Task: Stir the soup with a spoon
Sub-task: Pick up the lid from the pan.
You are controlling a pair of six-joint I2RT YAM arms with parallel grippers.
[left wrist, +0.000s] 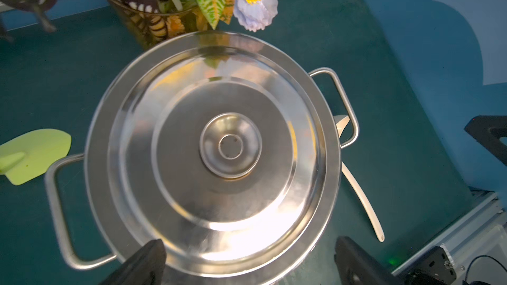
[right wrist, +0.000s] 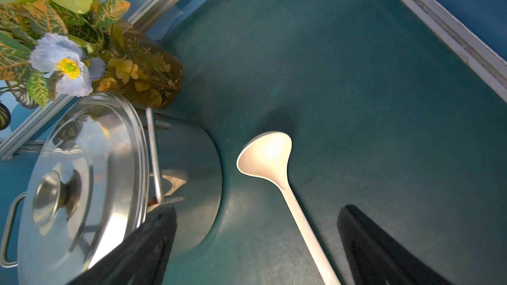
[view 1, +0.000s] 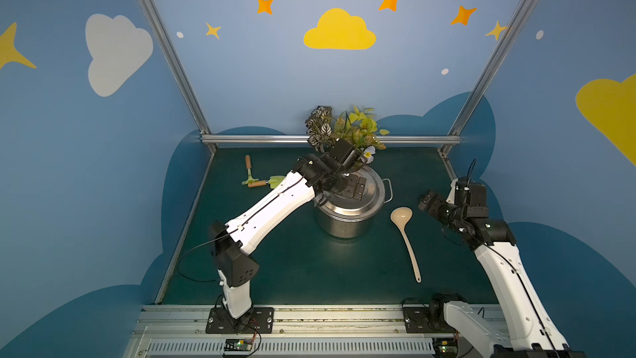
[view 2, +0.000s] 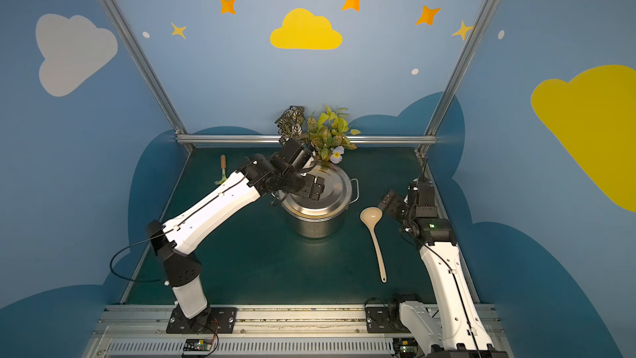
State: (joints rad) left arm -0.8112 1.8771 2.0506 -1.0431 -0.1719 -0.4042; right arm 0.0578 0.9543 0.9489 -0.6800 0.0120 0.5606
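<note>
Dark green table (view 1: pixel 292 263), blue cloud walls. Stockpot (view 1: pixel 339 225) closed by lid (left wrist: pixel 230 149); soup not visible. Ladle (right wrist: pixel 293 206) flat on table right of stockpot, bowl level with it, handle running toward robot base. Right gripper (view 1: pixel 424 202) spread, empty, further right of stockpot, nearer ladle. Left gripper (view 1: pixel 354 187) spread above lid.

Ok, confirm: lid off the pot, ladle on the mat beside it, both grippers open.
Wrong on the lid: it sits on the pot, closing it, as the left wrist view shows. The ladle does lie on the mat beside it; left gripper and right gripper are open.
</note>
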